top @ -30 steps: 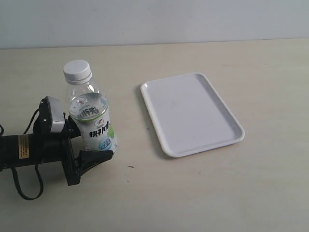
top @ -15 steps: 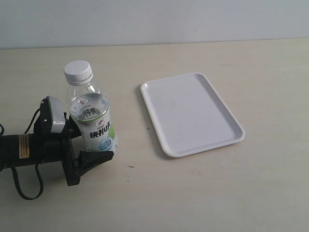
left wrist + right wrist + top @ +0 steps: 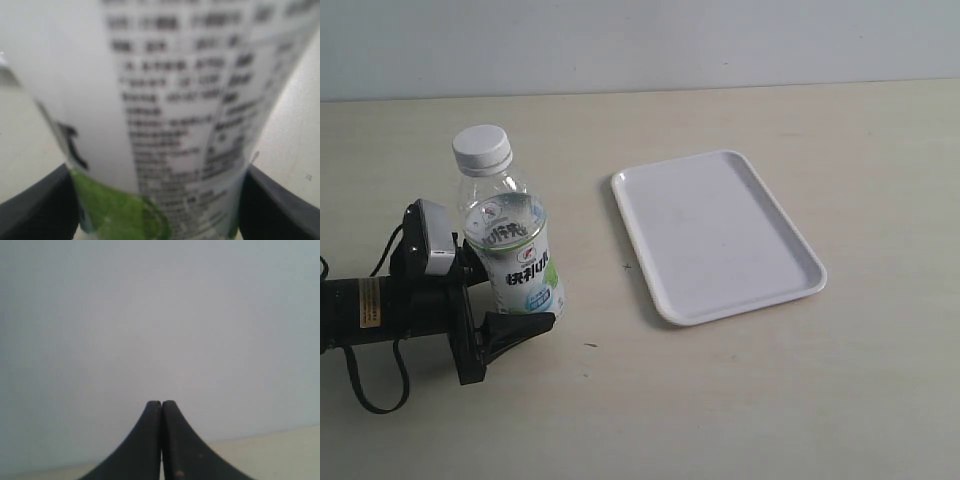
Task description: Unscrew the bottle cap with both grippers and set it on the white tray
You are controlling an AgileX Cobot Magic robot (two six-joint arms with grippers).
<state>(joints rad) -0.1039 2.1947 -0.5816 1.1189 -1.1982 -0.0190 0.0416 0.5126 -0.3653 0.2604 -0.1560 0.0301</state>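
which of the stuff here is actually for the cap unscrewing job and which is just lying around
For the job:
bottle cap, still on the bottle
white tray
left gripper, fingers closed on the bottle
right gripper, fingers shut on nothing

Not part of it:
table
wall
black cable looping off the left arm

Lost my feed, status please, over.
Left gripper shut on bottle. Right gripper shut, empty. Bottle cap on. Nothing blocking white tray.
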